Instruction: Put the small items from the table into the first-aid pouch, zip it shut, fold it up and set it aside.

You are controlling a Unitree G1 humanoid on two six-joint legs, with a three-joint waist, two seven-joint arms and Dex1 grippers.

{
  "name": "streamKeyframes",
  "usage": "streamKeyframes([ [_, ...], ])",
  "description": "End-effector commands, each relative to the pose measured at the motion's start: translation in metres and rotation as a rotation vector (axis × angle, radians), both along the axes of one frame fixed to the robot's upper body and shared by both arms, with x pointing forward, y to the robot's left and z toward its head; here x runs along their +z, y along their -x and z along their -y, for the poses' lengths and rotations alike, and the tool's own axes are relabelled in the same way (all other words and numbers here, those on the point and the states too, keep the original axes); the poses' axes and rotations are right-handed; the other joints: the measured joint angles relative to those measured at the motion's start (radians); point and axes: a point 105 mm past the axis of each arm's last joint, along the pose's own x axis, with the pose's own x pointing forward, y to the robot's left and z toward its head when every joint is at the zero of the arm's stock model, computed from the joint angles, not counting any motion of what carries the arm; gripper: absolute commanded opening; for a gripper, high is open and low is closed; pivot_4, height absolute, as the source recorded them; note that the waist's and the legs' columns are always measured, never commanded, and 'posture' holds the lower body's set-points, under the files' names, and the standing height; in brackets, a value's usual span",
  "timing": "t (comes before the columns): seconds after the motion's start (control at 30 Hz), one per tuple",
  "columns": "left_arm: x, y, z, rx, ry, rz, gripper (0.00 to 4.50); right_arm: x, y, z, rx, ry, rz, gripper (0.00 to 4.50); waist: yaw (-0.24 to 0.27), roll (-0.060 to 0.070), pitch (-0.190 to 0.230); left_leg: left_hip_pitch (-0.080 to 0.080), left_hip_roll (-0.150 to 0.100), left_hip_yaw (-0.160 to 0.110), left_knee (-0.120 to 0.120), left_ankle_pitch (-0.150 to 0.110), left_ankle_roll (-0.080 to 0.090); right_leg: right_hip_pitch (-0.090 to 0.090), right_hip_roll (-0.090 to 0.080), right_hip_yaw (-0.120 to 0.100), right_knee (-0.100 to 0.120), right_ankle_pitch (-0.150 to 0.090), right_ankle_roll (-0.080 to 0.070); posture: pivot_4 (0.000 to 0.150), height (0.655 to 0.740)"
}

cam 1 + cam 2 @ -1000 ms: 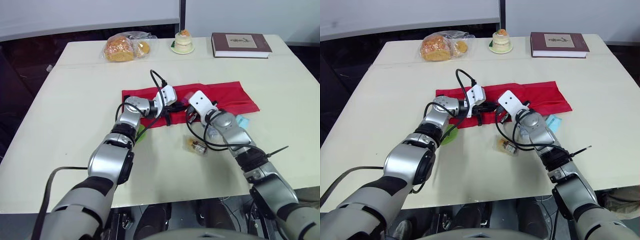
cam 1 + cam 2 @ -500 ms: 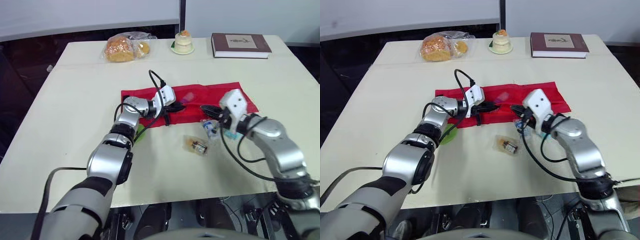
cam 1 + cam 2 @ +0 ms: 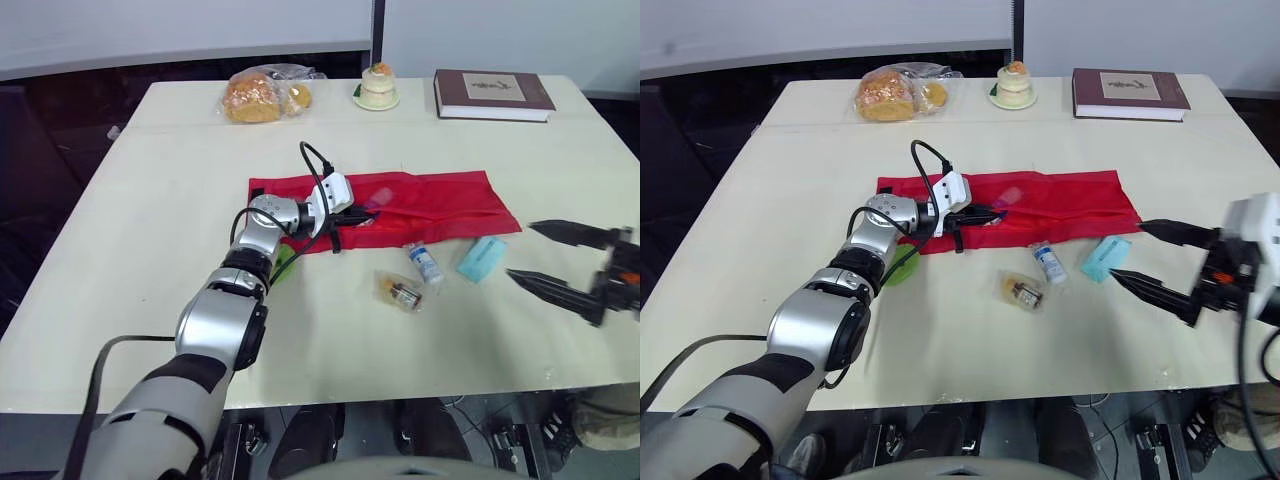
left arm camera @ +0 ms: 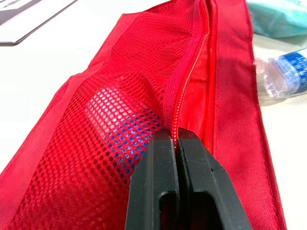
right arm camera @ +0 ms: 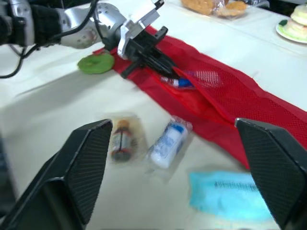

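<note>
Where the cream table (image 3: 150,250) sits under a pale wall at 12 o'clock, with dark floor off its 9 o'clock side, a bagged loaf (image 3: 262,95), a small cake (image 3: 378,86) on a plate and a maroon book (image 3: 492,92) line its far edge from 11 to 1 o'clock. The red pouch (image 3: 440,195) lies flat at the centre, its zip open; the left gripper (image 3: 362,214) is pinched closed on the zip's edge towards the pouch's 9 o'clock end. A blue item (image 4: 127,139) inside is hard to make out behind the mesh. The right gripper (image 3: 1126,249) hangs spread wide at 3 o'clock, holding nothing. At the pouch's 5 o'clock lie a wrapped tube (image 3: 425,263), a teal packet (image 3: 482,258) and a bagged amber vial (image 3: 400,292); a green item (image 3: 280,265) at 7 o'clock is half hidden by the left arm. Lettering on the book and the tube is too small to read.
</note>
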Motion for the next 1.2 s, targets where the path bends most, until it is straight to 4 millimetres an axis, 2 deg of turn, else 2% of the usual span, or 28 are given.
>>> streamKeyframes([
  [0.03, 0.006, -0.001, -0.001, -0.002, 0.002, 0.030, 0.00, 0.026, 0.014, 0.013, -0.016, -0.008, 0.045, 4.49, 0.004, 0.000, 0.000, 0.001, 0.000, 0.000, 0.000, -0.001, 0.001, 0.002, 0.000, -0.001, -0.001, 0.000, 0.000, 0.150, 0.7289],
  [0.13, 0.007, -0.001, -0.001, -0.004, -0.001, 0.031, 0.00, 0.034, 0.023, 0.021, -0.029, 0.003, 0.032, 4.49, 0.010, 0.000, 0.000, 0.004, 0.001, -0.001, 0.001, -0.002, 0.003, 0.009, 0.001, -0.001, -0.005, 0.001, 0.001, 0.150, 0.7289],
  [0.33, 0.008, -0.001, 0.003, -0.013, -0.002, 0.033, 0.00, 0.023, 0.028, 0.022, -0.029, 0.046, -0.010, 4.49, 0.019, 0.000, 0.000, 0.005, 0.001, 0.000, 0.002, -0.003, 0.004, 0.010, 0.001, 0.000, -0.005, 0.001, 0.002, 0.150, 0.7289],
  [0.47, 0.009, -0.001, 0.004, -0.016, -0.001, 0.032, 0.00, 0.007, 0.020, 0.022, -0.062, 0.074, -0.020, 4.49, 0.020, 0.000, 0.000, 0.005, 0.001, 0.001, 0.003, -0.003, 0.004, 0.010, 0.001, 0.000, -0.005, 0.001, 0.002, 0.150, 0.7289],
  [0.57, 0.009, -0.001, 0.005, -0.017, -0.001, 0.033, 0.00, -0.019, 0.009, 0.021, -0.129, 0.117, -0.054, 4.49, 0.020, -0.001, 0.000, 0.005, 0.001, 0.001, 0.003, -0.001, 0.002, 0.010, 0.001, 0.000, -0.005, 0.001, 0.002, 0.150, 0.7289],
  [0.67, 0.010, -0.002, 0.007, -0.018, -0.001, 0.036, 0.00, -0.044, -0.001, 0.001, -0.118, 0.103, -0.068, 4.49, 0.019, 0.000, 0.000, 0.005, 0.001, 0.001, 0.003, -0.001, 0.002, 0.010, 0.001, 0.000, -0.005, 0.001, 0.002, 0.150, 0.7289],
  [0.87, 0.011, -0.002, 0.011, -0.025, -0.003, 0.043, 0.00, -0.083, -0.027, -0.023, -0.155, 0.103, -0.071, 4.49, 0.020, -0.001, 0.000, 0.005, 0.001, 0.000, 0.003, -0.001, 0.001, 0.010, 0.000, 0.000, -0.005, 0.001, 0.002, 0.150, 0.7289],
  [0.97, 0.011, -0.002, 0.011, -0.025, -0.002, 0.045, 0.00, -0.093, -0.034, -0.034, -0.159, 0.096, -0.094, 4.49, 0.020, -0.001, 0.000, 0.005, 0.000, 0.000, 0.004, -0.001, 0.001, 0.010, 0.000, 0.000, -0.005, 0.001, 0.002, 0.150, 0.7289],
  [1.1, 0.013, -0.002, 0.012, -0.024, 0.001, 0.053, 0.00, -0.106, -0.050, -0.062, -0.197, 0.027, -0.133, 4.49, 0.018, -0.001, 0.000, 0.005, 0.001, 0.000, 0.004, -0.001, 0.001, 0.010, 0.001, 0.000, -0.005, 0.001, 0.002, 0.150, 0.7289],
  [1.2, 0.013, -0.002, 0.012, -0.024, 0.004, 0.054, 0.00, -0.115, -0.058, -0.071, -0.242, 0.011, -0.156, 4.49, 0.020, -0.001, 0.000, 0.005, 0.000, 0.000, 0.004, -0.001, 0.001, 0.010, 0.001, 0.000, -0.005, 0.001, 0.002, 0.150, 0.7289],
])
